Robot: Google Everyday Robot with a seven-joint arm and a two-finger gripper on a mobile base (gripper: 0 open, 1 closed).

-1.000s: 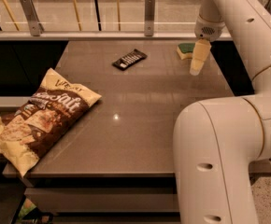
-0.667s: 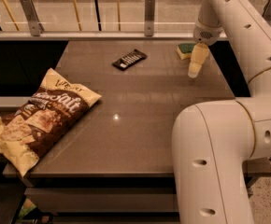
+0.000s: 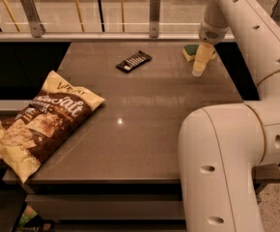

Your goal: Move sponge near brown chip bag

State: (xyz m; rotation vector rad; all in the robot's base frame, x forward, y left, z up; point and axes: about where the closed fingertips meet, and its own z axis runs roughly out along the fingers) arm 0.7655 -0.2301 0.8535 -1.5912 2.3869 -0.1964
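Beside the end effector (image 3: 198,67), grip state unclear, lies the yellow, green-faced sponge (image 3: 189,52).

Gripper (image 3: 198,71) hangs over far-right of table (image 3: 145,129), just in front of sponge (image 3: 190,50), tip low nr the surface. Btw it & brown chip bag (image 3: 41,124) at near-left: wide bare mid-table, nothing on the diagonal. Only loose obstacle: flat dark bar (image 3: 134,61), far centre, left of sponge w/ a gap btw them. Railing (image 3: 154,13) w/ posts closes the far edge right behind sponge. Robot's own arm (image 3: 227,163) bulks over near-right corner. Bag overhangs table's left edge; table along bag's right side is bare.
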